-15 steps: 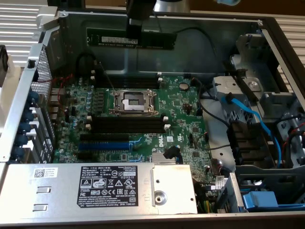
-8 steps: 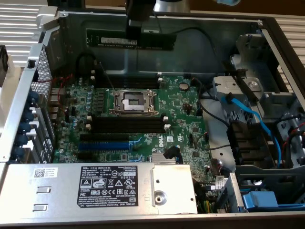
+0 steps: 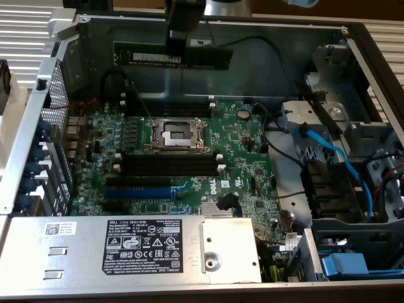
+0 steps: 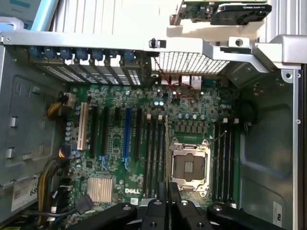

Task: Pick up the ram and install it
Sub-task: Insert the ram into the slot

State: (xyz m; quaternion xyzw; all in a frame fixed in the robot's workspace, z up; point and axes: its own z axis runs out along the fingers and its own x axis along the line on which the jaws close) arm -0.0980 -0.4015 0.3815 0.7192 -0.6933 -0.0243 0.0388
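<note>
The ram [image 3: 145,55] is a long dark stick with a white label strip. It hangs level in the air above the far side of the open computer case. My gripper [image 3: 183,45] is shut on its upper edge near the middle. In the wrist view the ram [image 4: 166,143] shows edge-on as a thin line running out from between the black fingers [image 4: 157,211]. It lies roughly over the gap between the CPU socket [image 4: 189,166] and the black memory slots [image 4: 153,153]. The green motherboard [image 3: 243,158] lies below, with empty black slots [image 3: 167,165] in front of the socket [image 3: 177,132].
A blue slot [image 3: 136,192] lies beside the black ones. A grey power supply [image 3: 145,249] with a black label fills the near side. Blue cables [image 3: 328,151] and drive bays sit at the exterior view's right. The perforated case wall [image 3: 57,107] rises at the left.
</note>
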